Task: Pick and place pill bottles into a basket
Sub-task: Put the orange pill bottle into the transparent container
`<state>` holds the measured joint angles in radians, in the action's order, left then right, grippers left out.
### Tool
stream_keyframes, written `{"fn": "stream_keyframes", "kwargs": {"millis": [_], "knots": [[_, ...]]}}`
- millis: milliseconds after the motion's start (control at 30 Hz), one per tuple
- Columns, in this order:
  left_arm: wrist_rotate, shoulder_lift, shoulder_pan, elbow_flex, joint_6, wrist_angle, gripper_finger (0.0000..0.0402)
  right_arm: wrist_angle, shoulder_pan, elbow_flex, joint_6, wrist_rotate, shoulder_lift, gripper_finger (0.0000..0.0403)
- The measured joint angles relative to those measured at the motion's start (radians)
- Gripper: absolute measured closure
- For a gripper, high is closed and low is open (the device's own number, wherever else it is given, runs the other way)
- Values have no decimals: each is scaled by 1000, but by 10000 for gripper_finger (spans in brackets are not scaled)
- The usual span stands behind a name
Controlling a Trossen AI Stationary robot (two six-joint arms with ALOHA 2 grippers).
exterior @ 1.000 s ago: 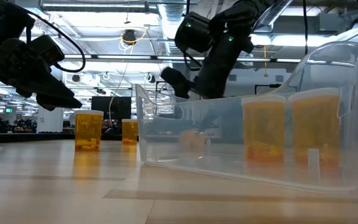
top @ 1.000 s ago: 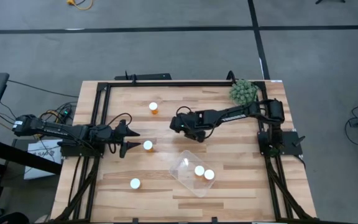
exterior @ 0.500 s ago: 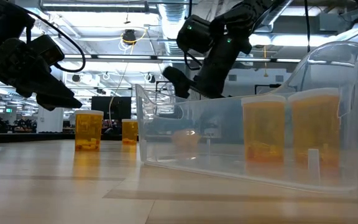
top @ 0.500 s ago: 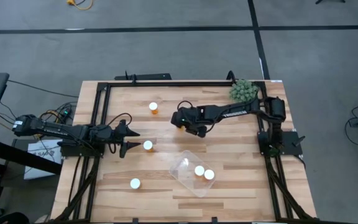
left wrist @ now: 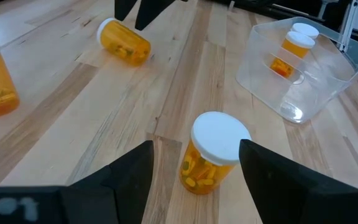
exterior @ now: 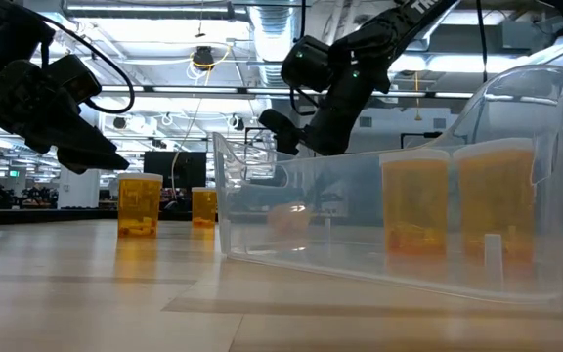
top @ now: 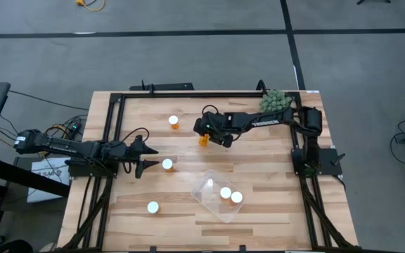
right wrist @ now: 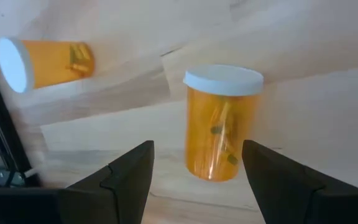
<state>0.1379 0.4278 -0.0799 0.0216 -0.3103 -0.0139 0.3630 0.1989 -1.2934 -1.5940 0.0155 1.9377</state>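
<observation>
My right gripper (top: 204,131) is open and hovers over a pill bottle (top: 204,140) that lies on its side on the table; in the right wrist view this bottle (right wrist: 222,124) shows between and beyond the fingers. My left gripper (top: 148,158) is open, and an upright bottle (left wrist: 213,152) stands just ahead of its fingertips, untouched. Another bottle (top: 174,121) stands at the far left and one (top: 152,207) near the front. The clear basket (top: 209,186) holds two upright bottles (top: 225,192) (top: 236,197).
A black metal frame (top: 188,94) runs along the table's far and side edges. A green spiky plant ball (top: 275,103) sits at the far right corner. Bare wood lies between the basket and the right edge.
My right gripper has drawn back toward the table's far edge, staying open. The orange bottle lying on its side, which the gripper hid in the high view, now shows on the table just near of it.
</observation>
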Motion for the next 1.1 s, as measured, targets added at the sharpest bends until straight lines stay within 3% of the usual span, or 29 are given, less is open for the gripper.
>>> {"fn": "stream_keyframes", "kwargs": {"millis": [467, 667, 967, 1100], "knots": [[0, 0, 0, 0, 0, 0, 175, -58, -8, 5, -2, -52, 80, 163], [0, 0, 0, 0, 0, 0, 175, -53, 2, 4, 4, -29, 80, 163], [0, 0, 0, 0, 0, 0, 175, -55, 36, 3, 87, -44, 80, 163], [0, 0, 0, 0, 0, 0, 175, -49, 42, 3, 156, -96, 80, 163]]}}
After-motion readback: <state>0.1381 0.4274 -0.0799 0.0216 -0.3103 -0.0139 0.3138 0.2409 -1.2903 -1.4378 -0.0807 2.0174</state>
